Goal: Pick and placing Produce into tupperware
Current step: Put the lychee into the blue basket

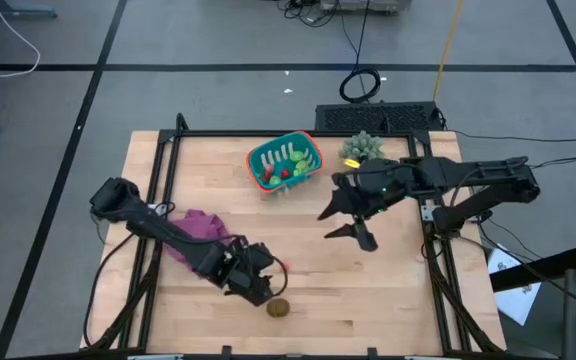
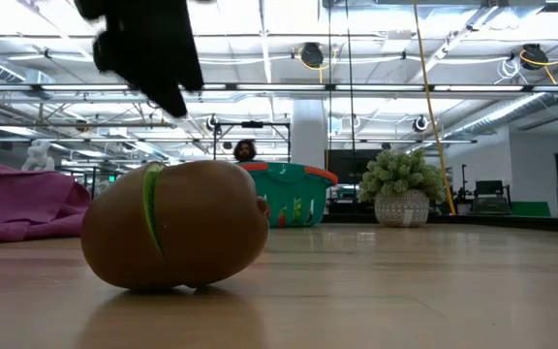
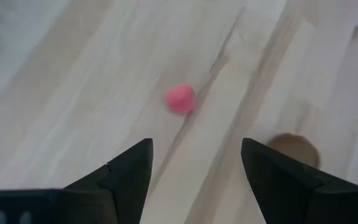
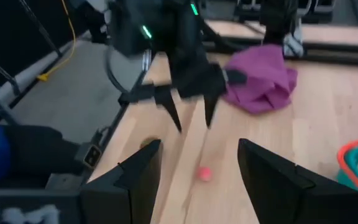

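A: So, leftmost?
B: Left gripper (image 1: 271,281), fingers apart and empty, above a small pink-red ball (image 3: 180,98); brown oval fruit (image 1: 278,308) beside it.
A: Then?
B: Teal slotted basket (image 1: 308,150) farther back, right gripper (image 1: 345,222) spread, holding nothing.

Basket (image 1: 286,163) at the surface's (image 1: 388,290) far edge, plant (image 1: 362,148) just right, cloth (image 1: 200,230) at left, oval fruit (image 1: 278,307) near front edge, small ball (image 3: 180,98) beside it.

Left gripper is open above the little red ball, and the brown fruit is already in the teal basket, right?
Not quite. The brown fruit lies on the table near the front edge, not in the teal basket; the high view shows it. The left gripper is indeed open above the little red ball.
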